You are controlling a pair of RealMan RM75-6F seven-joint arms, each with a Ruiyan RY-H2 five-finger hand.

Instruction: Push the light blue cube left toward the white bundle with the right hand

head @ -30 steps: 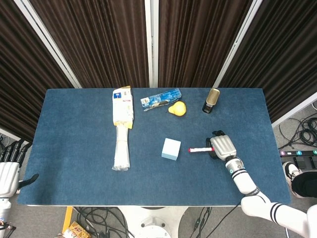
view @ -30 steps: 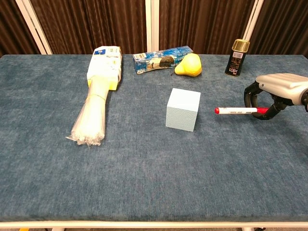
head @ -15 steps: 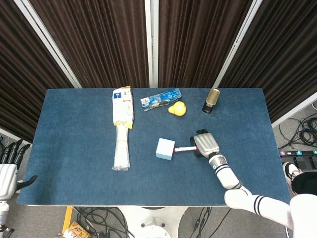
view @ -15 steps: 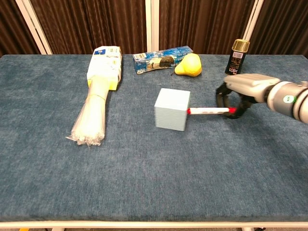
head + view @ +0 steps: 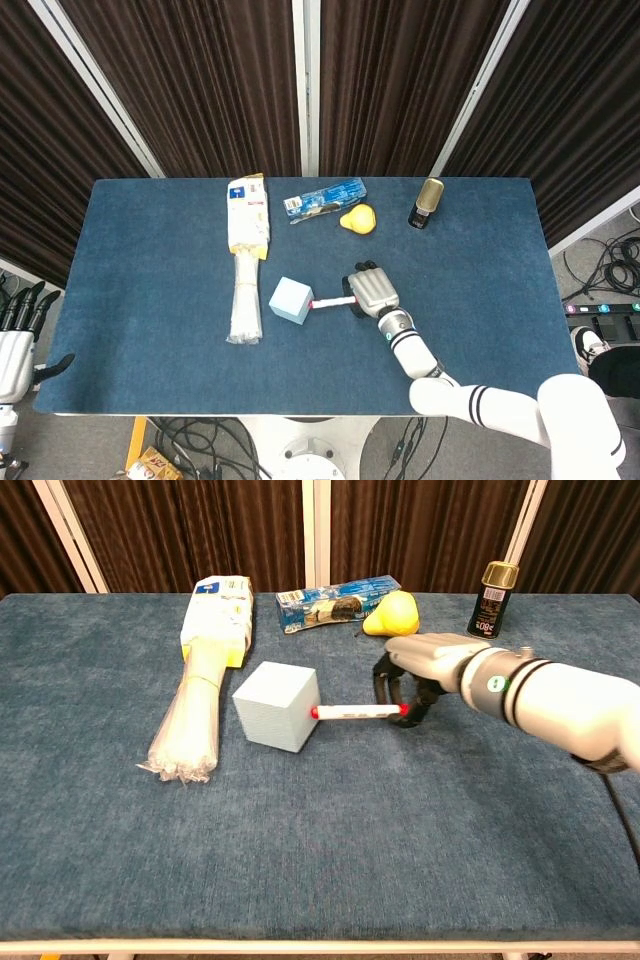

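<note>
The light blue cube (image 5: 290,300) (image 5: 276,706) sits turned at an angle, just right of the white bundle (image 5: 246,297) (image 5: 194,714), a small gap apart. My right hand (image 5: 372,291) (image 5: 422,663) grips a white marker with red ends (image 5: 331,301) (image 5: 356,712) that points left, its red tip touching the cube's right face. My left hand (image 5: 14,338) hangs off the table's left edge with fingers spread and nothing in it.
Along the back of the blue table (image 5: 150,230) lie a blue snack packet (image 5: 323,200) (image 5: 335,601), a yellow pear-shaped object (image 5: 358,219) (image 5: 392,616) and a black can with a gold cap (image 5: 426,204) (image 5: 491,600).
My right hand has travelled left with the marker, whose tip met the cube and slid it left and turned it, from mid-table to close beside the bundle.
</note>
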